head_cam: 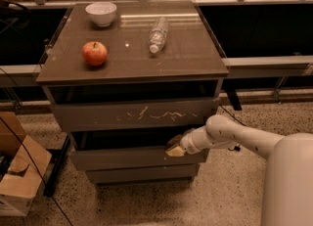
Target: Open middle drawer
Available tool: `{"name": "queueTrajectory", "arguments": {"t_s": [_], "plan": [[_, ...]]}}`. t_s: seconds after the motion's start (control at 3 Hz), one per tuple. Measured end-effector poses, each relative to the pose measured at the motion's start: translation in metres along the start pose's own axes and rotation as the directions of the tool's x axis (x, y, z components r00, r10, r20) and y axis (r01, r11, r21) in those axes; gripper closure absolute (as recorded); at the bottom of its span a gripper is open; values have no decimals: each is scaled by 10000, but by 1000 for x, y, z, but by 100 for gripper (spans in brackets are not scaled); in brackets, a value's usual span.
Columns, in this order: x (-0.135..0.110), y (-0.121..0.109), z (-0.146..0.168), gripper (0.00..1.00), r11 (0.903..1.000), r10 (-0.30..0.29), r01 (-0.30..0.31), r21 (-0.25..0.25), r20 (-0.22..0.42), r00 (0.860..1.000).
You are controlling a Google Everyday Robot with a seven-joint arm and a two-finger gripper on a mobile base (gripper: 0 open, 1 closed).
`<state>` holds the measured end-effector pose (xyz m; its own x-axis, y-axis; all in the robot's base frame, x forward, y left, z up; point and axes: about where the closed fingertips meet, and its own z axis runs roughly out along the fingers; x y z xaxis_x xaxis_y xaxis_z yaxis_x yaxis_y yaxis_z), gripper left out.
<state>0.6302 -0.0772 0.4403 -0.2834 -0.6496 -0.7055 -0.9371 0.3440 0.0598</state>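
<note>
The middle drawer [122, 158] is a plain grey-brown front below the top drawer [132, 115], which has white squiggly scratches. The middle drawer stands pulled out a little, with a dark gap above its front. The lowest drawer [142, 173] sits below it. My gripper [175, 150] is at the upper right edge of the middle drawer's front, reaching in from the right on a white arm [234, 137]. Its tan fingertips touch the drawer's top edge.
On the cabinet top [186, 58] are a red apple [95, 53], a white bowl [101, 13] and a clear plastic bottle [158, 34] lying down. A cardboard box [17, 171] and cables sit on the floor at the left. A railing runs behind.
</note>
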Motion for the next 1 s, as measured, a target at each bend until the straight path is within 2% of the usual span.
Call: {"name": "queueTrajectory", "arguments": {"t_s": [0.33,0.67,1.0], "plan": [[0,0,0,15,10000,-1,1,-1,-2,10000],[11,16,-6,0,9970,-757,729,-278,-1201,9899],[21,28,-16,0,9936,-1102,1036,-448,-1859,9764]]}}
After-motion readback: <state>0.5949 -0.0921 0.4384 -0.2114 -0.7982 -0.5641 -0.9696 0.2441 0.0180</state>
